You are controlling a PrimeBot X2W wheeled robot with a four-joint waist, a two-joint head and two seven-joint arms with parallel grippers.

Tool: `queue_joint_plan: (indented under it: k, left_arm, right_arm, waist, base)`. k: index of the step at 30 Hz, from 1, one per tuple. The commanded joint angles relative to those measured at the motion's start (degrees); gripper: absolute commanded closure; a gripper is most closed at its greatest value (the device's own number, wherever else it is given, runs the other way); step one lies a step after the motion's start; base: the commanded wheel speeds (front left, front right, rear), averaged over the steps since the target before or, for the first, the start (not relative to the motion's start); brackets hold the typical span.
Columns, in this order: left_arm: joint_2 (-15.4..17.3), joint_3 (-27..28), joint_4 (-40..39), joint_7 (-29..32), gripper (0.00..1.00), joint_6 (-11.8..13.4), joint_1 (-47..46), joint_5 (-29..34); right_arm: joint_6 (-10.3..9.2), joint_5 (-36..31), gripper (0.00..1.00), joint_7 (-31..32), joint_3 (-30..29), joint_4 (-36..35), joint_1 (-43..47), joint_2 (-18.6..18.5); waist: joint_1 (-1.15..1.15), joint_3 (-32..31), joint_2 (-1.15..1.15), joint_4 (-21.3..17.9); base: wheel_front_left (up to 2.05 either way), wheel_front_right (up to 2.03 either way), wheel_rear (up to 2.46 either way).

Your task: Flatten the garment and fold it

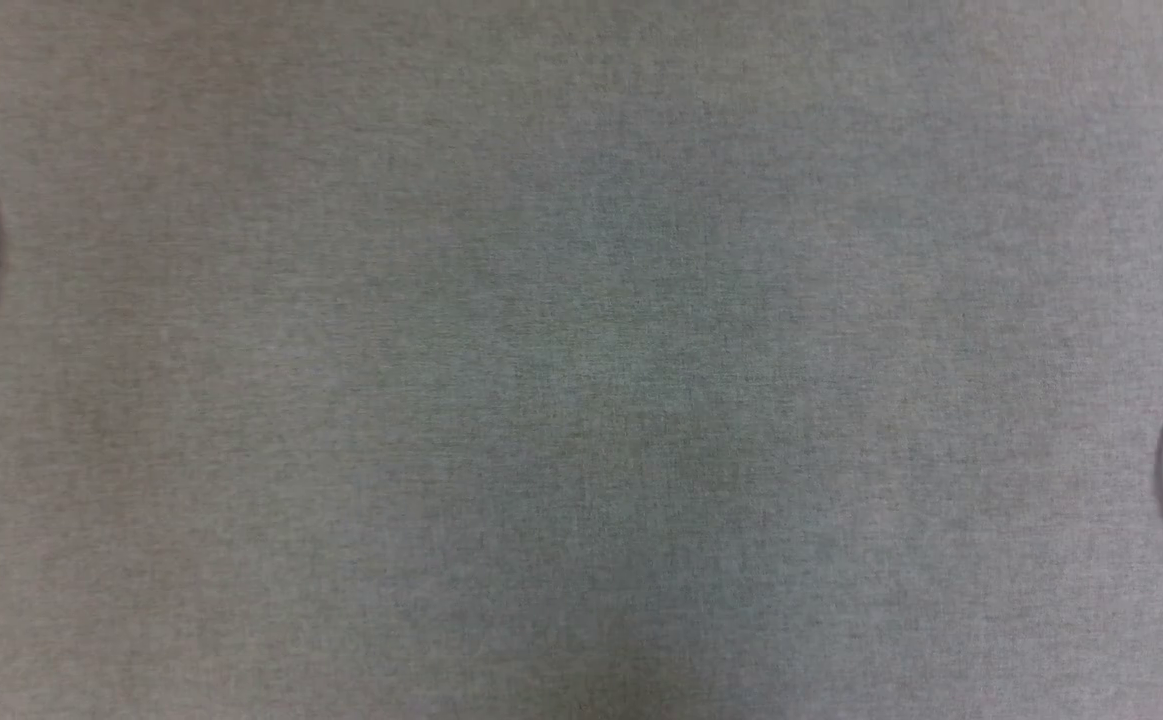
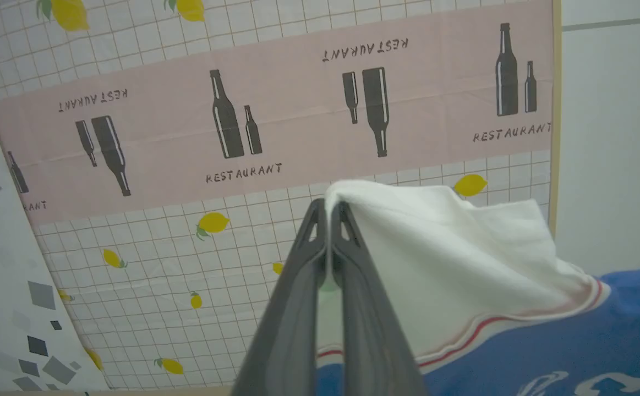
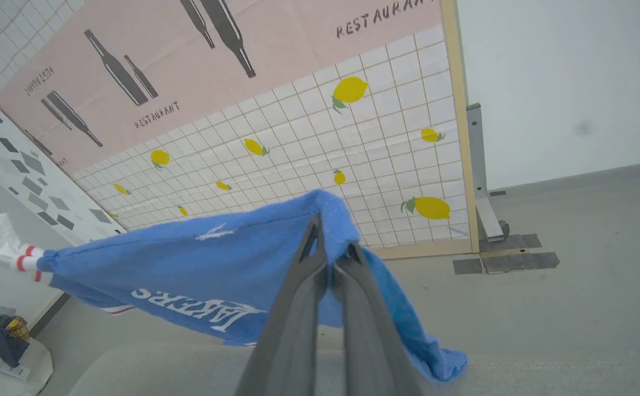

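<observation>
I have the left gripper [image 2: 329,220] clamped on the white sleeve [image 2: 435,247] of the royal-blue jersey T-shirt [image 2: 573,341], which trails toward four o'clock. The right gripper [image 3: 331,247] pinches a blue edge, and the cloth runs off toward nine o'clock. I judge its long axis spans both arms, equally near.

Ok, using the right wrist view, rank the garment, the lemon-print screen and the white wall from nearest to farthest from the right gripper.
1. The garment: pinched at the fingertips of the right gripper, draping to the left.
2. The lemon-print screen: standing behind the garment, across the upper left.
3. The white wall: beyond the screen's right edge, upper right.
</observation>
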Motion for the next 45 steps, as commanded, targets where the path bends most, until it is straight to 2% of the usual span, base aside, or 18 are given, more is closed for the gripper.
queue_joint_plan:
  k: [1,5,10,18,25,30,37,41,45]
  left_arm:
    - [0.5,-0.3,-0.1,-0.9,1.00,-0.8,3.5,-0.9]
    - [0.5,-1.0,-1.3,-3.3,1.00,-2.2,16.0,-3.1]
    - [-1.1,0.3,-5.6,-5.7,1.00,-1.5,34.2,-8.0]
    - [-3.3,1.1,-14.7,-4.5,1.00,1.8,65.0,-14.5]
    - [-2.8,1.6,-23.2,1.9,1.00,7.6,84.3,-17.5]
    - [-1.9,1.1,-30.0,10.0,1.00,11.6,95.2,-20.2]
    - [-1.0,1.1,-38.1,19.7,1.00,17.5,106.0,-24.1]
    - [-0.8,1.8,-41.1,22.0,1.00,19.3,108.3,-25.4]
    - [-0.2,3.7,-44.3,19.7,1.00,19.3,106.7,-24.5]
  right_arm:
    - [-0.08,1.5,1.00,-0.5,1.2,-0.5,3.8,-1.1]
    - [-0.08,8.3,1.00,-1.6,4.8,-2.7,16.3,-3.2]
    - [-0.08,14.7,1.00,-3.8,8.9,-7.0,33.1,-5.6]
    - [-0.08,19.6,1.00,-8.5,12.8,-14.0,59.0,-7.6]
    - [-0.08,20.0,1.00,-11.2,10.8,-18.3,75.3,-8.1]
    - [-0.08,19.1,1.00,-8.6,8.9,-21.6,84.4,-7.9]
    - [-0.08,17.8,1.00,1.8,7.1,-26.7,94.3,-6.3]
    - [-0.08,16.9,1.00,8.3,5.7,-29.0,96.8,-4.5]
    - [-0.08,15.2,1.00,8.9,4.0,-32.1,94.9,-3.4]
  waist:
    - [-0.01,-1.9,0.00,0.8]
    - [-0.01,-6.0,0.00,1.5]
    - [-0.01,-12.5,0.00,2.0]
    - [-0.01,-21.9,0.00,3.3]
    - [-0.01,-26.9,0.00,4.7]
    - [-0.01,-28.5,0.00,5.2]
    - [-0.01,-28.5,0.00,5.0]
    - [-0.01,-28.2,0.00,4.4]
    - [-0.01,-27.3,0.00,3.9]
  base:
    - [0.00,0.00,0.00]
    - [0.00,0.00,0.00]
    - [0.00,0.00,0.00]
    - [0.00,0.00,0.00]
    - [0.00,0.00,0.00]
    - [0.00,0.00,0.00]
    - [0.00,0.00,0.00]
    - [0.00,0.00,0.00]
    - [0.00,0.00,0.00]
